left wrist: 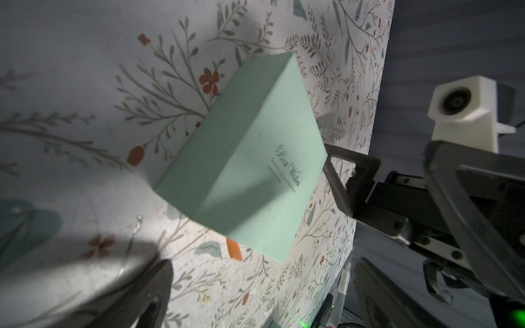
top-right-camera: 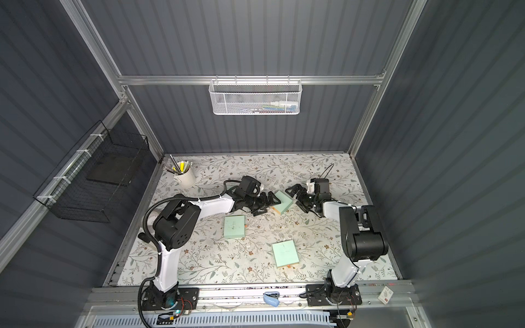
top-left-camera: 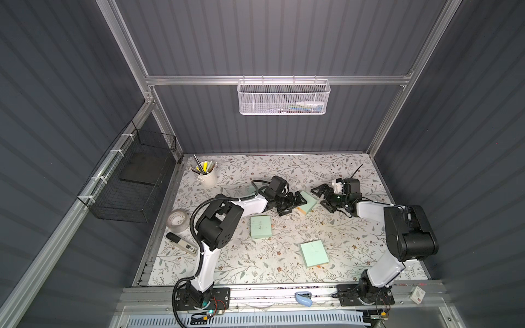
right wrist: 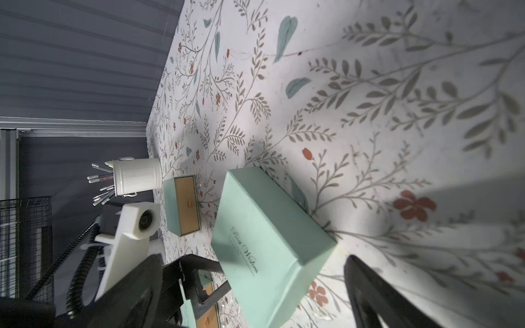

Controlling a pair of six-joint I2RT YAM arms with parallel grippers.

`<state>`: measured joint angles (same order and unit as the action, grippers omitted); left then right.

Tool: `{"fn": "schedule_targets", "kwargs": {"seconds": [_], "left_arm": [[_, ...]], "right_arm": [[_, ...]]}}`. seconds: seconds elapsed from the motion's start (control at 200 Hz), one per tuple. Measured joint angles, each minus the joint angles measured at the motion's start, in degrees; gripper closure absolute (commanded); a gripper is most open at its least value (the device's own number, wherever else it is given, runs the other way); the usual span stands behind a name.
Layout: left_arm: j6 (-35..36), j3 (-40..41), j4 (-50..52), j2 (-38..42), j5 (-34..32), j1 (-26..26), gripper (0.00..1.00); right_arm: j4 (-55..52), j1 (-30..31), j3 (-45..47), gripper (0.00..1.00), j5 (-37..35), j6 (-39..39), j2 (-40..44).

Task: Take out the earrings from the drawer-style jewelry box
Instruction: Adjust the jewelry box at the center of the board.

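**A:** Why does the floral tabletop (top-left-camera: 312, 170) carry four mint-green boxes, set well apart?

**B:** Probably one job per box. The middle box (top-left-camera: 261, 226) and the near box (top-left-camera: 314, 253) lie flat, clear of both arms. One far box (top-left-camera: 309, 202) sits between the arms, so it looks like the one being worked on.

**A:** And the end effectors?

**B:** The left end effector (top-left-camera: 297, 205) and the right end effector (top-left-camera: 319, 197) face each other across that box. Both are spread wide and neither holds anything. A right finger (left wrist: 336, 190) stands at the box's corner, touching or just short of it. The right probably steadies the sleeve while the left goes for the orange tab (left wrist: 234, 249).

**A:** How does the box look?

**B:** It has a matte mint sleeve with fine script on top and a tan drawer face. The drawer is pushed in.

**A:** Where are the earrings?

**B:** None can be made out, so they are presumably inside the shut drawer. A pale glint (left wrist: 139, 219) on the tabletop nearby is too small to identify.
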<state>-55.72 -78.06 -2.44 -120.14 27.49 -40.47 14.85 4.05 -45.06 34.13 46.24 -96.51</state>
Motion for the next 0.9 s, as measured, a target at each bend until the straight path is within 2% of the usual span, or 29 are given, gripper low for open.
{"fn": "schedule_targets", "kwargs": {"seconds": [0.405,0.715,0.901], "left_arm": [[-3.5,-6.8,-6.2,-4.0,2.2,0.0,0.0],[-3.7,-10.4,-6.6,-6.6,2.6,0.0,0.0],[-3.4,-7.3,-6.7,-4.2,1.5,0.4,0.01]], "right_arm": [[-4.2,-0.3,2.8,0.01,-3.1,-1.5,7.2],[-7.9,-0.3,3.6,0.01,-4.8,-4.2,10.3],[-12.5,1.5,0.5,0.01,-6.1,-6.8,10.5]]}}
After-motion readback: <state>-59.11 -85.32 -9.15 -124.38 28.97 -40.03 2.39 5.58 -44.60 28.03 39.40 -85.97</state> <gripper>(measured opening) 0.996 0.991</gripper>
